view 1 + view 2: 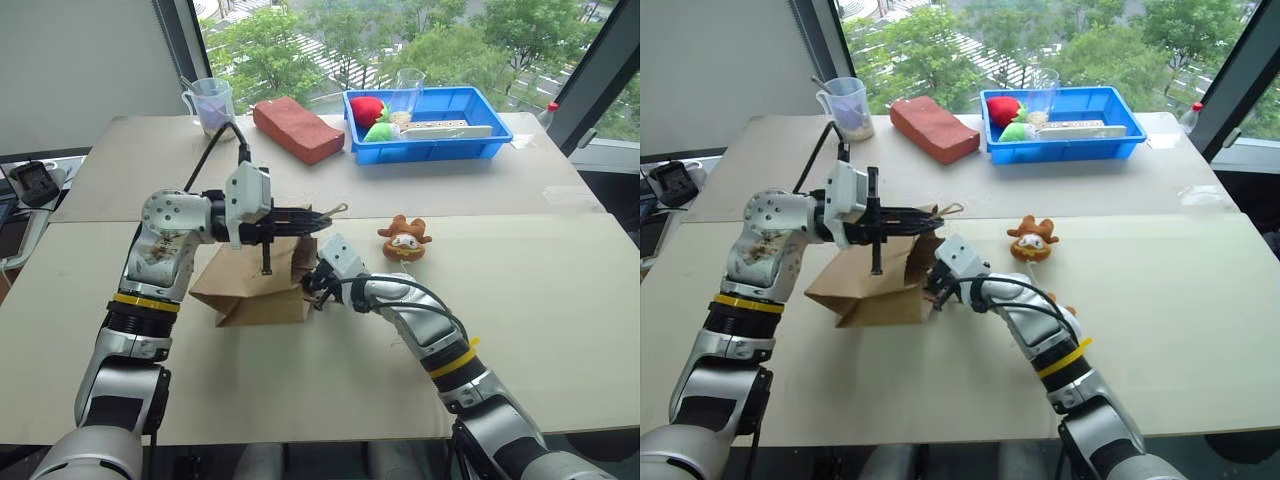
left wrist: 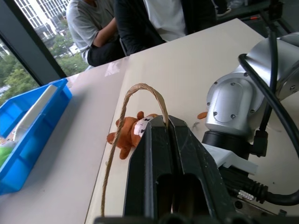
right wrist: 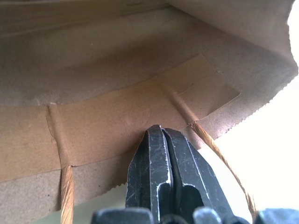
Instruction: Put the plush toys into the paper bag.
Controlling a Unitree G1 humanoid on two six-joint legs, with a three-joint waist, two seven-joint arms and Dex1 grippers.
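A plain brown kraft paper bag (image 1: 262,285) lay on its side on the pale wooden table (image 1: 540,330), left of the middle of the head view, its mouth turned toward the right of the frame. The left gripper (image 1: 318,214) reached level across the top of the bag from the left, its two black fingers clenched on the bag's twisted tan cord handle (image 2: 140,93); in the left wrist view the cord looped up out of the closed fingertips. The right gripper (image 1: 312,284) came in from the lower right of the frame and sat at the bag's open edge, its fingers pressed together with nothing seen between them; in the right wrist view they pointed at the bag's inner wall, where the taped ends of a second tan cord handle (image 3: 212,144) ran down on either side. A small brown plush toy with horn-like ears and a pale face (image 1: 404,239) lay on the table just right of the bag's mouth, outside the bag and apart from both grippers. Toward the upper middle of the frame stood a blue plastic tray (image 1: 480,140) holding red and green soft items (image 1: 372,118), with a reddish-brown brick-shaped block (image 1: 297,129) to its left and a clear measuring jug (image 1: 209,103) further left.
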